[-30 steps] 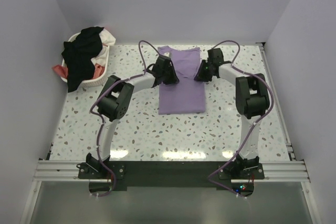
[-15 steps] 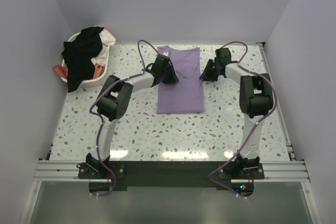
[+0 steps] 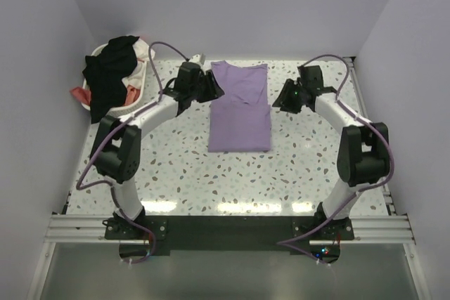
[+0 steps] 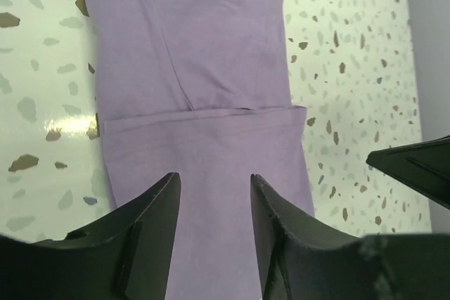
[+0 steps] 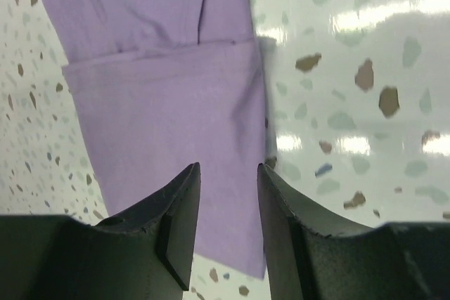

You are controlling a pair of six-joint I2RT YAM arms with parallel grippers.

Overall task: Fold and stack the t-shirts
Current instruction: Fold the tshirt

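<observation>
Fingers (image 4: 151, 223) of the left gripper (image 4: 214, 180) stand spread with nothing between them above the lavender t-shirt (image 4: 197, 68). The right gripper (image 5: 228, 170) gapes likewise near the cloth's right edge, its blunt black fingers (image 5: 176, 223) empty. The glossy speckled table (image 3: 232, 173) carries the shirt as a smooth, folded rectangle at far centre. At far left, a white slatted plastic basket (image 3: 138, 81) holds a crumpled black shirt (image 3: 109, 79) and a coral shirt (image 3: 77, 94).
</observation>
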